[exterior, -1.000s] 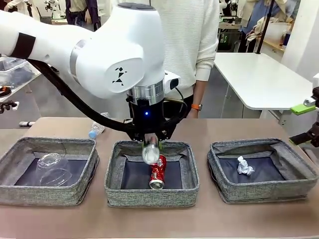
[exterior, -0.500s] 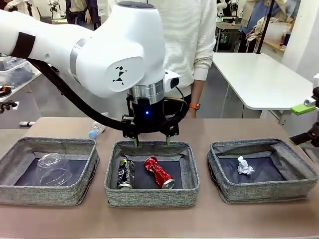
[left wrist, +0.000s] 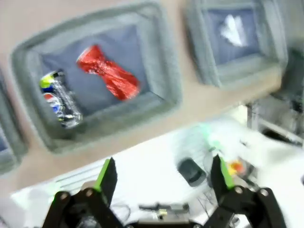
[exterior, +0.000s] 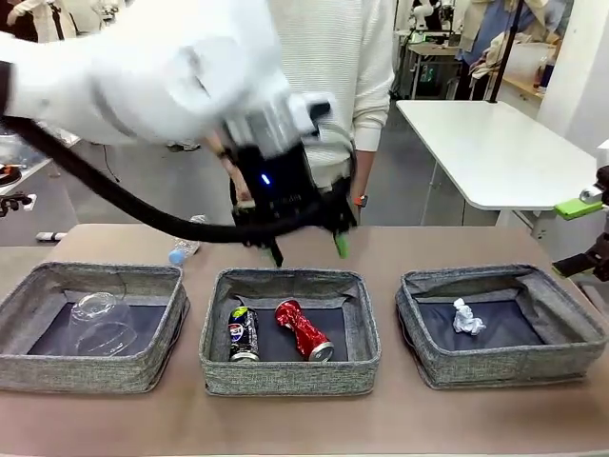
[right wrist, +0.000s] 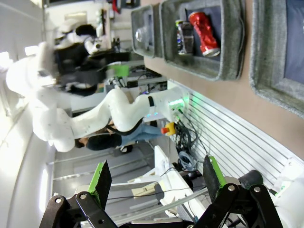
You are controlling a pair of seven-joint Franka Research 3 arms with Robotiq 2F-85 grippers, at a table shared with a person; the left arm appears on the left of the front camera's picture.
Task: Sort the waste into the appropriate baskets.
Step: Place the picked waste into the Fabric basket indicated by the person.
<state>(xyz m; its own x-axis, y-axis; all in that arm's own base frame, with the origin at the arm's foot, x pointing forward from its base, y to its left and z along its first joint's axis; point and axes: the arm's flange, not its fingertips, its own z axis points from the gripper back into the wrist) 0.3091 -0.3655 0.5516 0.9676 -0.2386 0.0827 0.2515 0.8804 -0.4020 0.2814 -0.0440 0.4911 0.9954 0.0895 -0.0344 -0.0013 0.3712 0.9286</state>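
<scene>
Clear, blue-capped small plastic bottle lies on the brown table behind the left grey woven basket; likely light, slippery, best pinched mid-body. Left gripper hangs with fingers wide apart, empty; right gripper likewise

lying side by side in middle basket: two cans; sitting in left basket: cup; resting in right basket: paper ball; lying behind left basket: bottle.
</scene>
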